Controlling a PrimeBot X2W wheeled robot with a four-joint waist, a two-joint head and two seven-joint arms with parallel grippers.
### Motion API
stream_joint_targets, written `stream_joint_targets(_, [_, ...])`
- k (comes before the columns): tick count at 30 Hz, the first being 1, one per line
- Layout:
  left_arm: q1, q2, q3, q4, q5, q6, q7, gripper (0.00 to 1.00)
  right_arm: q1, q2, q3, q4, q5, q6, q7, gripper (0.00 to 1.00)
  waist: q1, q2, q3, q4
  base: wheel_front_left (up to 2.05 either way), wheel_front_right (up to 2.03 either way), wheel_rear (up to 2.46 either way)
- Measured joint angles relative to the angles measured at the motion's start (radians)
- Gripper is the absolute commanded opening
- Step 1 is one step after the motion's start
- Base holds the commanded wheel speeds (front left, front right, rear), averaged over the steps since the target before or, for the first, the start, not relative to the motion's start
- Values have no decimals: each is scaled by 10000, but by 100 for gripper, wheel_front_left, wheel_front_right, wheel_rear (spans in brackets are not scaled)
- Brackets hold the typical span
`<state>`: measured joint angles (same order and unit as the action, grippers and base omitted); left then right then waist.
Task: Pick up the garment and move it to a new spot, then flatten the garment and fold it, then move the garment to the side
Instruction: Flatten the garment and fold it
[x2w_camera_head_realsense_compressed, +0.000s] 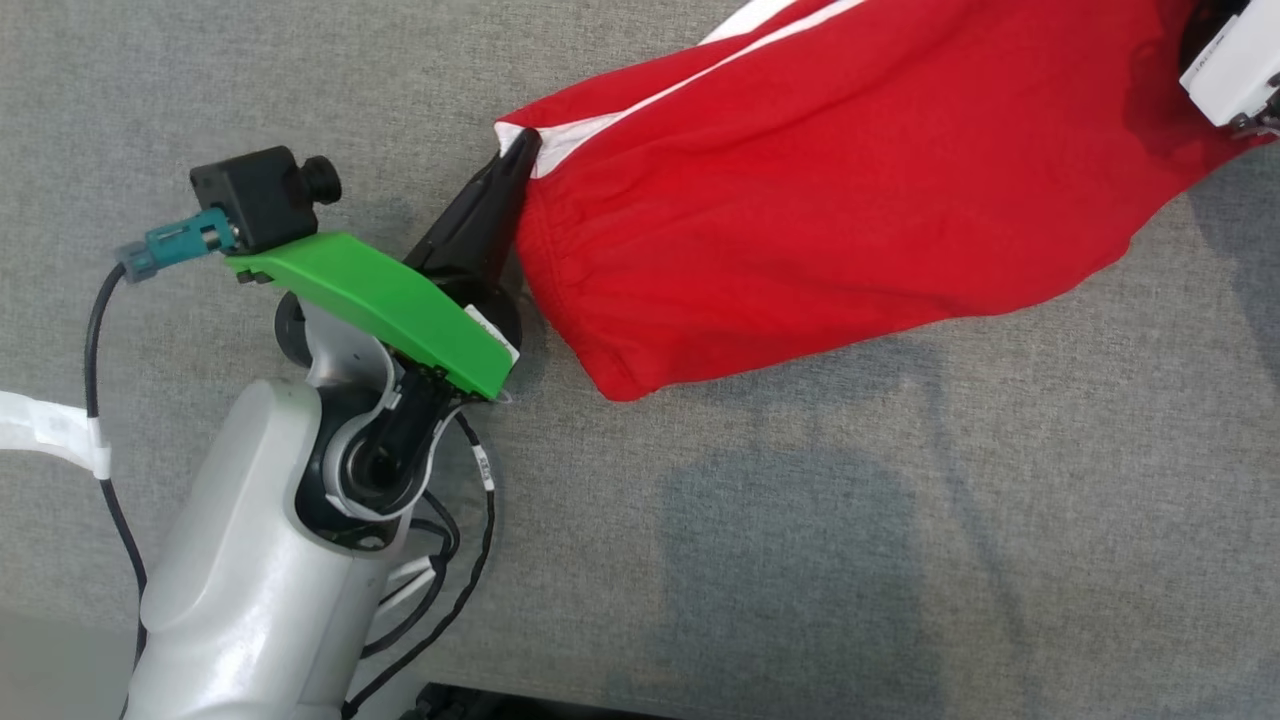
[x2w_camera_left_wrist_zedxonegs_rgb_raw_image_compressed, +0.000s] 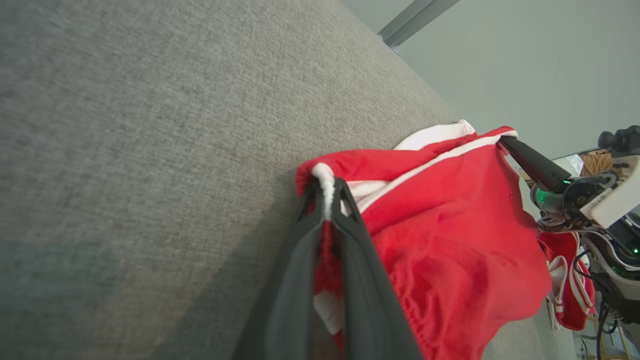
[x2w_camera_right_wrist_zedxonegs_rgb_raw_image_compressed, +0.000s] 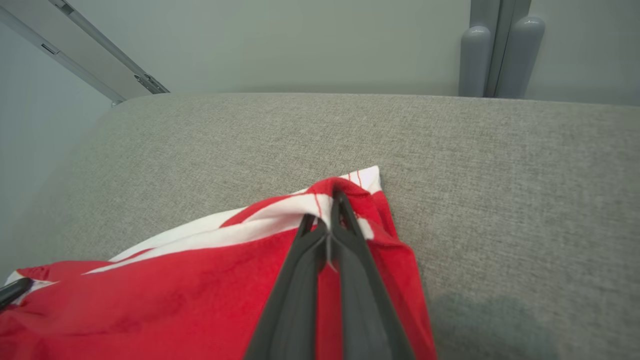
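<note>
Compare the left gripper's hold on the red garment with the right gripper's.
The left gripper grips the red garment at a gathered, elastic-looking edge; the right gripper grips a flat corner with white stripes. Both grippers pinch the cloth near their tips. Both are shut on the garment, which spans between them.

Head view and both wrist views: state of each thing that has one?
garment: folded in half, wrinkled, held at two corners.
left end effector: shut on the garment's white-edged corner.
right end effector: shut on the garment's striped corner.
</note>
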<state>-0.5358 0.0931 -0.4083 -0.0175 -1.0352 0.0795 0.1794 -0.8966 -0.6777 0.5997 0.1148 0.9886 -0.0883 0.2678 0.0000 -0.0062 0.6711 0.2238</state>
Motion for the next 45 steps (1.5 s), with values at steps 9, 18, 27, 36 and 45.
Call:
stream_joint_targets(9, [-218, -150, -82, 451, 59, -90, -339, 5, -437, 355, 221, 926, -583, 90, -445, 100, 0, 0, -69, 104, 0, 0, 0])
stream_joint_targets(18, [-258, -40, 146, 571, 723, -88, -995, 100, -469, 738, 318, 1352, -660, 316, -851, 100, 0, 0, -309, -60, 0, 0, 0])
stream_joint_targets(27, [-230, 470, 69, 100, 1923, -88, -1768, 100, -275, 389, 380, 1628, -318, 424, -314, 100, 0, 0, -616, -348, 0, 0, 0])
stream_joint_targets(36, [291, 612, -157, -192, 2757, -81, -2573, 100, 392, 165, 593, 2029, 399, 445, 612, 100, 0, 0, -825, -116, 0, 0, 0])
stream_joint_targets(45, [576, 813, -412, -232, 3275, -44, -2963, 100, 381, 125, 874, 2382, 685, 428, 1741, 49, 0, 0, -1098, 303, 0, 0, 0])
